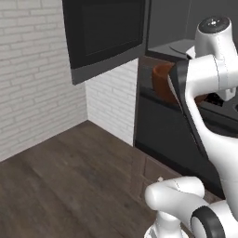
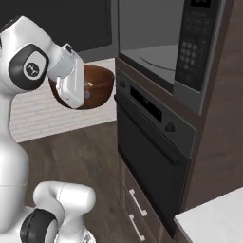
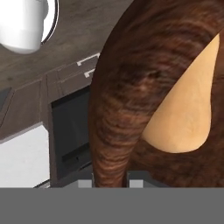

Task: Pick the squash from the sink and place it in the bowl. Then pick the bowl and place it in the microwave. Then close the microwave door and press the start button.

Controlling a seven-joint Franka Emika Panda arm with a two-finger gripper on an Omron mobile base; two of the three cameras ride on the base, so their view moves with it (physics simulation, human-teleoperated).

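Note:
My gripper [image 3: 111,183] is shut on the rim of the reddish-brown wooden bowl [image 3: 131,87], one fingertip on each side of the wall. The tan squash [image 3: 188,109] lies inside the bowl. The bowl [image 2: 99,85] hangs in the air left of the microwave [image 2: 152,47], at about the height of its lower trim, and my white hand [image 2: 71,85] covers its left side. The microwave door [image 1: 104,32] stands swung open to the left. Inside the grey cavity lies the flat round turntable [image 2: 159,61]. My arm partly covers the bowl [image 1: 160,81] in the left base view.
The microwave's control panel [image 2: 192,47] with its buttons is right of the cavity. A dark oven [image 2: 152,142] with a knob sits below, with drawers [image 2: 135,209] under it. A white counter corner [image 2: 213,218] is at the lower right. Brick wall [image 1: 32,69] and wooden floor [image 1: 69,186] lie to the left.

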